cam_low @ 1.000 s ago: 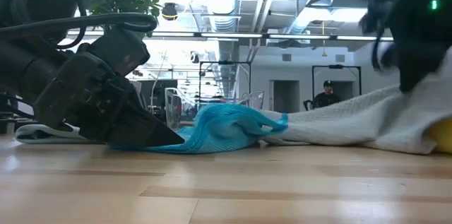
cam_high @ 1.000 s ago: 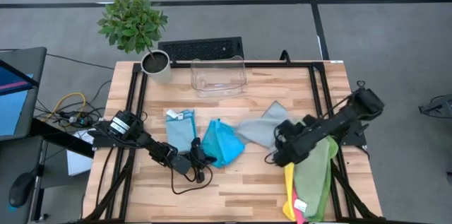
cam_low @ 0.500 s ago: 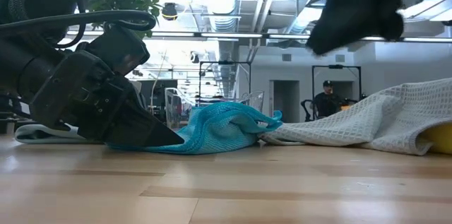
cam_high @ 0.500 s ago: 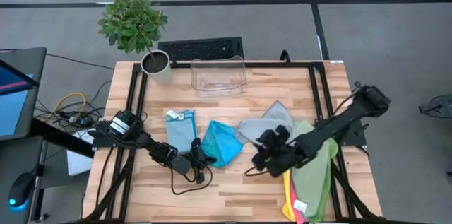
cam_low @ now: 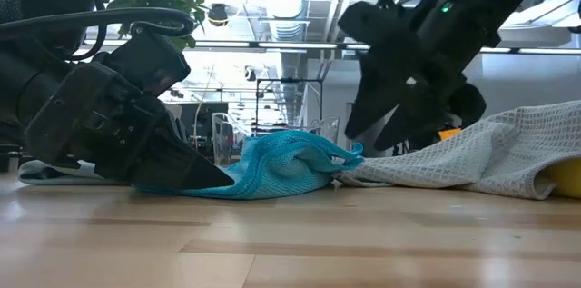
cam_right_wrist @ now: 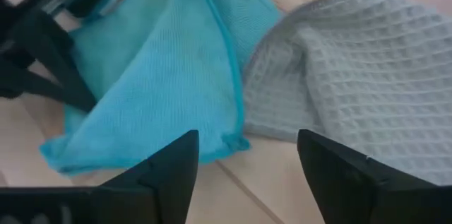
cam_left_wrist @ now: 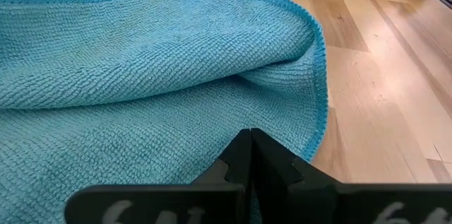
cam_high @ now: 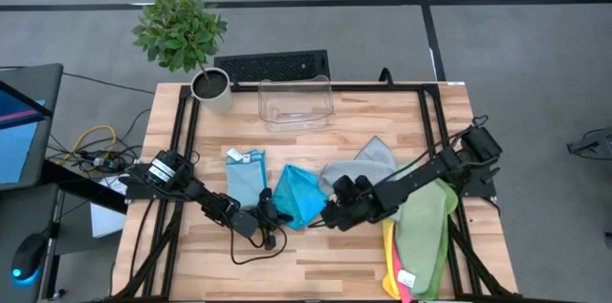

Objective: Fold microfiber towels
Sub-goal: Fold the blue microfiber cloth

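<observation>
Teal microfiber towel [cam_high: 298, 194], crumpled in loose folds on the wooden desk [cam_high: 316, 255], lies between the two tools. Left tool [cam_left_wrist: 248, 155] pressed together, its tip pinching the near edge of the teal cloth and pinning it low against the desk. Right tool [cam_right_wrist: 244, 155] spread wide, empty, hovering just above the teal towel's opposite edge, where it meets the grey waffle-weave towel [cam_right_wrist: 367, 83].

Change: a second ago the right tool sat over the grey towel and the lime green towel [cam_high: 426, 231], fingers half closed; since then it has swung across to the teal one and opened. Left tool has not moved.

Reading: right arm looks set to take the free edge while the left anchors; fold on the teal towel probably about to begin.

Farther off: folded light blue towel [cam_high: 245, 173], clear plastic bin [cam_high: 295, 102], potted plant [cam_high: 182, 37].
</observation>
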